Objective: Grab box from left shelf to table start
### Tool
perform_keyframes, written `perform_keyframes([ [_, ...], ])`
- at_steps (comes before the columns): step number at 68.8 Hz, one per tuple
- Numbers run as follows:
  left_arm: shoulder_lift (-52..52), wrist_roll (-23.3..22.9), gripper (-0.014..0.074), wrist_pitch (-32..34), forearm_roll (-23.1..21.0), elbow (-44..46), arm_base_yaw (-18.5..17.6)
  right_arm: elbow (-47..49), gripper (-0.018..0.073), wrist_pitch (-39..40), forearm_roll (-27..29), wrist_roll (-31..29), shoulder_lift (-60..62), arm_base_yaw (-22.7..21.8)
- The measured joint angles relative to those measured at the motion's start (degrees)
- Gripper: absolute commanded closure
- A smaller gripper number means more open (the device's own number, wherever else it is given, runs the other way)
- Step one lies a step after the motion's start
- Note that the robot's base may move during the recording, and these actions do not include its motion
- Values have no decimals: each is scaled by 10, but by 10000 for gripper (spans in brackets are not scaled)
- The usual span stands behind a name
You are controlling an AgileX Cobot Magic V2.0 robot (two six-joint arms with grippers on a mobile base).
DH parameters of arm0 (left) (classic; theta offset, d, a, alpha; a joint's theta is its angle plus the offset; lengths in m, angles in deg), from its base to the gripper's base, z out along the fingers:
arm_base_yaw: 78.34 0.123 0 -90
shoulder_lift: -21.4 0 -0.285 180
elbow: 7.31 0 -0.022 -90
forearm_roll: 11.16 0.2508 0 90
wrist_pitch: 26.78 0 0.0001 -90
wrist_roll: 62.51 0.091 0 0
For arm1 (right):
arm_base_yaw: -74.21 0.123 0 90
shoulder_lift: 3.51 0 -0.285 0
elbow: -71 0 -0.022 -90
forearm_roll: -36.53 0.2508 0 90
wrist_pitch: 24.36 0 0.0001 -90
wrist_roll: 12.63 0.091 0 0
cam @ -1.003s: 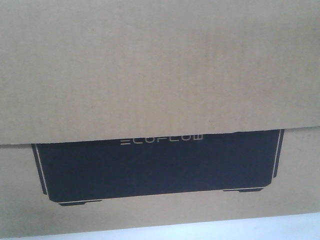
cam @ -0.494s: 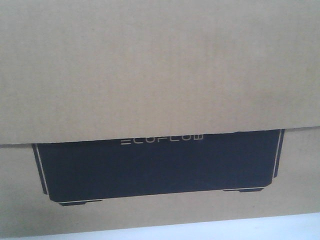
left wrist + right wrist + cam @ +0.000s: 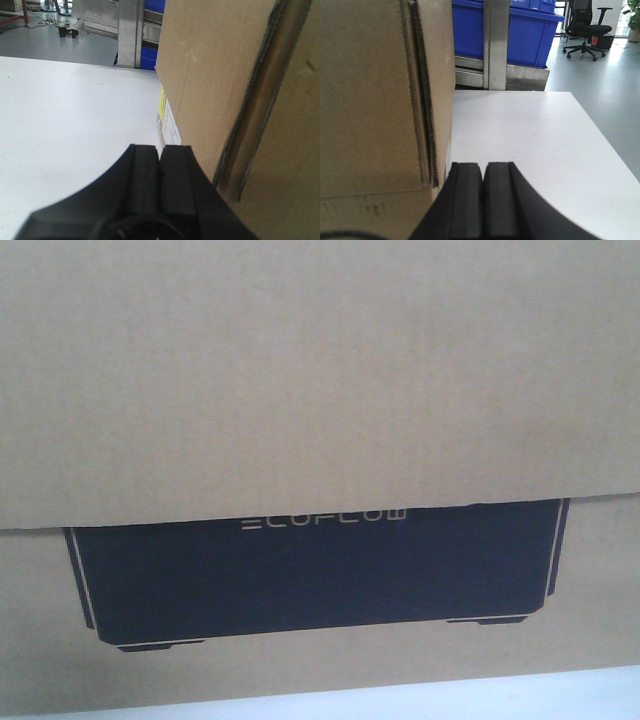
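Note:
The brown cardboard box [image 3: 320,370] fills the front view, its black ECOFLOW print [image 3: 320,575] partly under an overhanging flap. It rests on the white table [image 3: 480,695]. In the left wrist view the box [image 3: 220,75] rises just right of my left gripper [image 3: 160,150], which is shut and empty. The right wrist view has the box [image 3: 370,100] just left of my right gripper [image 3: 483,167], also shut and empty. Whether either gripper touches the cardboard cannot be told. Silver shelf metal [image 3: 129,30] stands beyond the table's far edge.
White tabletop [image 3: 75,115] spreads left of the box, and more tabletop [image 3: 535,135] lies to its right. A metal post [image 3: 495,45] and blue bins [image 3: 525,30] stand behind. Grey floor [image 3: 600,80] and an office chair [image 3: 585,25] lie off to the right.

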Motion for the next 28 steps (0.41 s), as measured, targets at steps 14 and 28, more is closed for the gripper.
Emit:
perform_keyframes([
  [14, 0, 0, 696, 0, 0, 0, 0, 0, 503, 1, 0, 0, 0, 0],
  [28, 0, 0, 696, 0, 0, 0, 0, 0, 503, 1, 0, 1, 0, 0],
])
